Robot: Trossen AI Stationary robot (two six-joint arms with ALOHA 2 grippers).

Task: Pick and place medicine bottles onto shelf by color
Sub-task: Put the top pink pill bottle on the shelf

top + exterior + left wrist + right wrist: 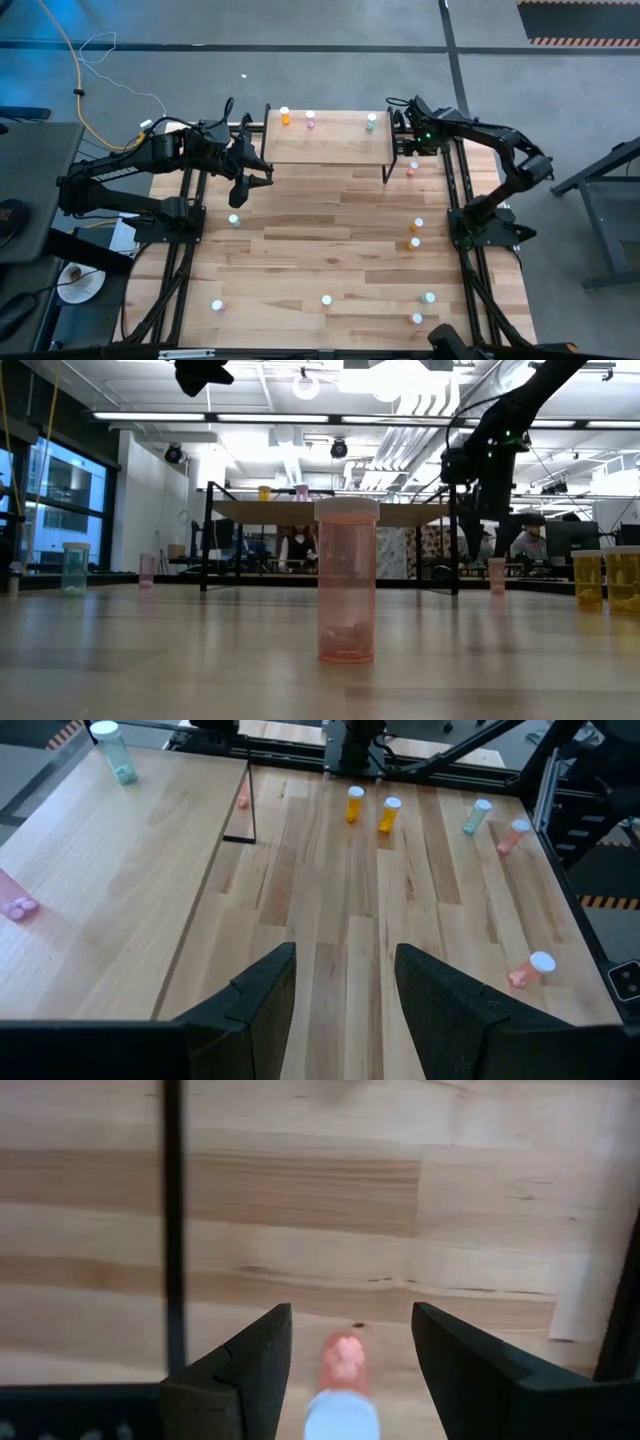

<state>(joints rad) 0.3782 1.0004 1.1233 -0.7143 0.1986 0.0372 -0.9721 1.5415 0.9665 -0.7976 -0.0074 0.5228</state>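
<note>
Right gripper [350, 1355], jaws apart, poised above pink bottle [340, 1385] beside shelf [330, 145] leg; best centred over cap before closing; left gripper [345, 990] empty, unclenched.

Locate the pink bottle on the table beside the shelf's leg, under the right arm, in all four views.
High view: pink bottle just right of the shelf leg.
Low view: bottle right of centre, just right of that leg.
Left wrist view: bottle far off, against the leg.
Right wrist view: bottle in front of the open right hand; leg alongside.
Shared landmark: the shelf leg.
</note>
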